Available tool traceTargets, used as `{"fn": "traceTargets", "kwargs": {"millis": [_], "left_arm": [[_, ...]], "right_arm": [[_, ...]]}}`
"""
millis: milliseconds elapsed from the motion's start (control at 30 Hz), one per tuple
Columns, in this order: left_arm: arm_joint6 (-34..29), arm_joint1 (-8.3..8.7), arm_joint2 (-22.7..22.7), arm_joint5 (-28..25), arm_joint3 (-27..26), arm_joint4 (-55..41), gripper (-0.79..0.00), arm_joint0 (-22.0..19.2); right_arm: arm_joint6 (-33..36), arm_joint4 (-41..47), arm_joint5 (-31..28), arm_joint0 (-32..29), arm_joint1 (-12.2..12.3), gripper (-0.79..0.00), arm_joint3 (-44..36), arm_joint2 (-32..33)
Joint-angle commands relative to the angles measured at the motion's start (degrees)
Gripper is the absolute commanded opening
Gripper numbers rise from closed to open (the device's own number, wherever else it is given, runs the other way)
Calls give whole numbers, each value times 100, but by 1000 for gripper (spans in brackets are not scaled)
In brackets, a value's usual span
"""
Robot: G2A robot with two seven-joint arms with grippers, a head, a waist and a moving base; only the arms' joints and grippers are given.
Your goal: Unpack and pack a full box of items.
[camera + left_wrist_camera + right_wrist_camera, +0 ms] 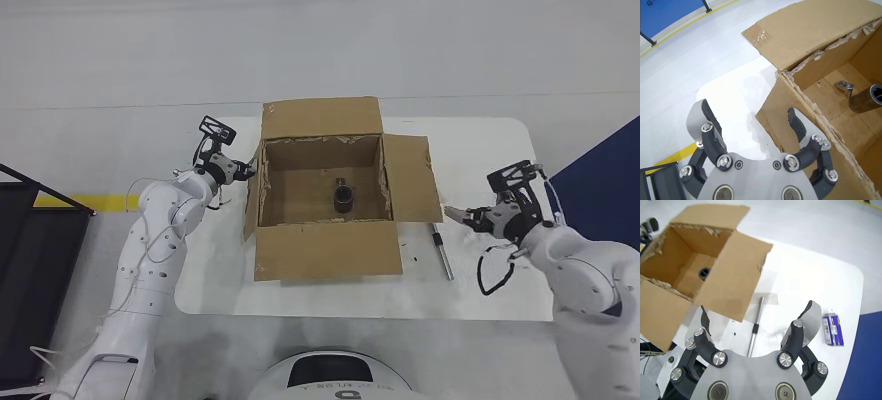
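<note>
An open cardboard box stands mid-table with its flaps spread and torn edges. On its floor stands a dark cylinder, also seen as the cylinder beside a small metal bracket. My left gripper hovers open at the box's left corner, empty, with its fingertips outside the box wall. My right gripper hangs open and empty to the right of the box flap. A metal rod lies on the table beneath it. A blue can lies on its side near the rod.
The white table has rounded corners and bare room in front of and to the right of the box. A black rack stands off the table's left side. A blue panel borders the right.
</note>
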Motion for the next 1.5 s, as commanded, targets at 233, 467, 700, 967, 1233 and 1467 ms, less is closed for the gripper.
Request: {"fn": "traceTargets", "kwargs": {"millis": [233, 467, 700, 967, 1233, 1467], "left_arm": [[0, 0, 0, 0, 0, 0, 0, 0], [0, 0, 0, 0, 0, 0, 0, 0], [0, 0, 0, 0, 0, 0, 0, 0], [0, 0, 0, 0, 0, 0, 0, 0], [0, 0, 0, 0, 0, 0, 0, 0], [0, 0, 0, 0, 0, 0, 0, 0]], "right_arm": [[214, -892, 180, 681, 0, -117, 1134, -1149], [277, -1173, 230, 1155, -30, -209, 1787, -1797], [453, -1218, 339, 1253, -10, -354, 2061, -1813], [752, -1070, 334, 1371, 9, -428, 2328, -1885], [935, -1158, 539, 1543, 10, -465, 2584, -2071], [956, -1119, 684, 1653, 24, -785, 2745, -2036]]}}
